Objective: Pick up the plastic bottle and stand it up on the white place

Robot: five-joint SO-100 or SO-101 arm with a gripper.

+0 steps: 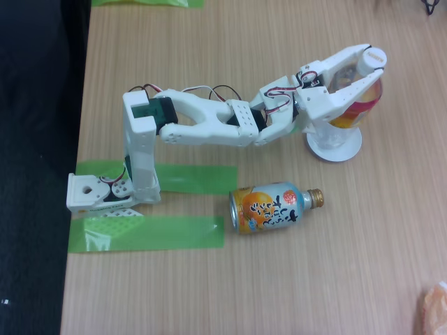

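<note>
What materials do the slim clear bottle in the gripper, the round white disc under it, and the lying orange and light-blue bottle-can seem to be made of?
The slim clear bottle with white cap looks like thin transparent plastic: the label colours show through. The round white disc seems matte plastic, though it could be ceramic. The orange and light-blue bottle-can appears to be printed metal, with a glossy sheen and a gold cap. The white gripper looks like matte plastic.

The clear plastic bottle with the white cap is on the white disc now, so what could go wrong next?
The clear plastic bottle with the white cap looks tilted, held high up by the white gripper, so it might topple when the fingers open. The small round white disc is barely wider than its base, leaving little room. As it pulls back, the arm could also bump the lying orange and light-blue can.
</note>
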